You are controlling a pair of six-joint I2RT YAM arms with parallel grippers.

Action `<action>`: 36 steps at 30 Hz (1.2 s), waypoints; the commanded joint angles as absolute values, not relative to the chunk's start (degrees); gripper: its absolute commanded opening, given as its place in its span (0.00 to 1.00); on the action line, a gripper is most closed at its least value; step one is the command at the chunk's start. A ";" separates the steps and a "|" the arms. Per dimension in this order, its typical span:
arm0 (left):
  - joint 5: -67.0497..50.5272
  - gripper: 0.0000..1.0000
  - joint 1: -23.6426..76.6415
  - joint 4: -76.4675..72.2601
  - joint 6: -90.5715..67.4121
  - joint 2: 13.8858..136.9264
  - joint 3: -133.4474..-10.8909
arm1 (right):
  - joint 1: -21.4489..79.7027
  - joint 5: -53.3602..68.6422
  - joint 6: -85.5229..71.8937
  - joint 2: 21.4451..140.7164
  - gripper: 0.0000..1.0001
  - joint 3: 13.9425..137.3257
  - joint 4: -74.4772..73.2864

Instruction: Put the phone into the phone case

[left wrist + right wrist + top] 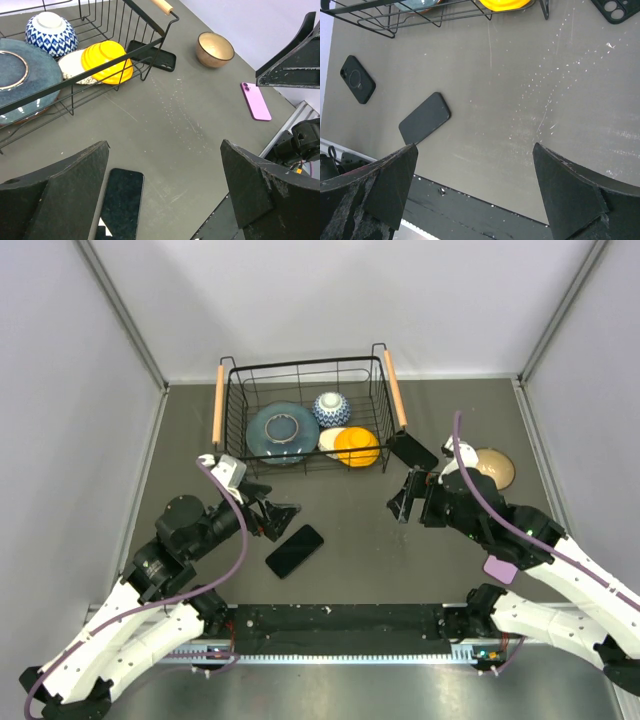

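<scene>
My left gripper (285, 518) hovers left of the bench's middle, its jaws spread wide and holding nothing. The phone (294, 551) lies flat just beside it, toward the near edge, screen up. My right gripper (400, 502) hovers right of the middle, also spread wide. The case (413, 450) lies flat just beyond it, at the near right corner of the basket (300, 366).

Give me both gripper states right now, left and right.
Left gripper: open, holding nothing.
Right gripper: open, holding nothing.
</scene>
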State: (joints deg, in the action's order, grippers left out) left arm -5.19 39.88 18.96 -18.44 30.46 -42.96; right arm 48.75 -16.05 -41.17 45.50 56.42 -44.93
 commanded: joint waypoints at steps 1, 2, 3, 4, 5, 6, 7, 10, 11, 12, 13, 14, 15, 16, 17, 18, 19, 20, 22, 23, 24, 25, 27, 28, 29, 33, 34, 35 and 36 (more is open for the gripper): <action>-3.96 0.99 40.17 18.54 -15.56 29.79 -43.42 | 49.39 -18.28 -40.17 44.82 0.99 58.62 -41.23; -3.87 0.99 40.17 18.63 -15.21 29.88 -43.50 | 49.39 -19.15 -38.77 45.00 0.99 58.54 -40.87; -3.78 0.99 40.08 18.89 -14.42 30.23 -43.85 | 49.39 -21.16 -37.63 45.26 0.99 58.54 -40.52; -3.87 0.99 40.08 19.16 -13.89 30.32 -44.03 | 49.39 -22.31 -35.79 45.61 0.99 58.45 -39.65; -3.87 0.98 40.08 19.51 -13.28 30.50 -44.38 | 49.31 -23.89 -31.77 46.14 0.99 58.80 -39.46; -3.61 0.98 40.08 20.64 -12.23 30.50 -44.82 | 49.39 -27.21 -29.64 47.62 0.99 59.23 -39.46; -2.30 0.98 40.08 21.00 -11.69 30.41 -44.82 | 49.48 -28.81 -27.18 48.33 0.99 60.28 -39.20; 1.39 0.99 40.08 21.18 -10.72 29.18 -43.77 | 48.78 -36.55 -16.64 53.16 0.99 63.44 -38.50; 1.49 0.99 40.08 21.01 -10.64 28.83 -43.25 | 47.65 -37.35 -11.56 54.91 0.99 64.59 -38.50; 1.41 0.99 40.08 20.66 -10.63 28.31 -42.46 | 43.98 -36.48 -9.34 56.50 0.99 65.82 -38.50; 1.06 0.99 40.08 20.48 -10.63 28.04 -42.19 | 41.07 -35.26 -7.49 59.73 0.98 68.01 -38.50; 0.53 0.99 40.08 20.30 -10.63 27.95 -42.01 | 38.52 -34.11 -4.60 61.33 0.98 68.98 -38.50; 0.53 0.98 40.17 20.22 -10.55 28.04 -41.84 | 33.01 -32.88 -3.53 62.91 0.98 69.86 -38.50; 0.53 0.98 40.08 20.04 -10.46 28.12 -42.01 | 30.18 -32.00 -2.65 66.58 0.98 71.96 -38.50; 0.70 0.98 40.08 19.95 -10.46 28.21 -42.19 | 27.62 -30.69 -1.51 68.27 0.97 73.20 -38.50; 0.62 0.98 40.08 19.95 -10.55 28.30 -42.45 | 24.47 -26.50 -1.41 70.12 0.96 74.34 -38.58; 0.44 0.98 40.08 19.95 -10.63 28.21 -42.45 | 19.39 -23.50 -1.84 71.62 0.96 76.36 -38.50; 0.27 0.98 40.08 19.86 -10.55 28.13 -42.36 | 16.47 -20.07 -2.19 75.11 0.94 77.42 -38.50; 0.35 0.98 40.08 20.13 -10.55 27.77 -42.01 | 10.76 -11.80 -2.98 78.73 0.90 80.59 -38.76; 0.35 0.98 40.17 20.21 -10.55 27.25 -41.84 | 9.59 -10.04 -3.08 82.67 0.84 81.55 -38.85; 0.70 0.98 40.08 20.30 -10.55 26.99 -41.49 | 8.71 -6.28 -2.90 84.36 0.80 82.52 -38.76; 0.79 0.98 40.08 20.13 -10.55 26.72 -41.31 | 6.87 -4.76 -2.90 86.55 0.77 84.44 -38.76; 1.23 0.98 40.08 19.87 -10.46 25.93 -40.96 | 5.37 -1.16 -3.34 92.09 0.65 86.30 -38.76; 1.32 0.98 40.17 19.78 -10.37 25.84 -40.96 | 4.75 -0.53 -3.77 93.85 0.61 88.40 -38.67; 1.67 0.98 40.08 19.78 -10.28 25.58 -40.87 | 3.53 -0.18 -4.13 95.52 0.56 89.46 -38.67; 2.55 0.98 40.08 20.04 -10.11 25.23 -40.78 | 1.76 2.20 -5.97 105.71 0.41 95.78 -39.46; 2.98 0.98 40.08 19.95 -10.02 25.14 -40.69 | 1.84 2.28 -7.37 107.04 0.40 96.58 -39.64; 3.25 0.98 40.08 20.04 -10.02 24.88 -40.69 | 1.76 2.55 -8.34 108.09 0.39 97.29 -39.81; 3.51 0.98 40.08 20.04 -10.02 24.70 -40.61 | 1.76 2.90 -9.74 108.98 0.38 98.34 -39.81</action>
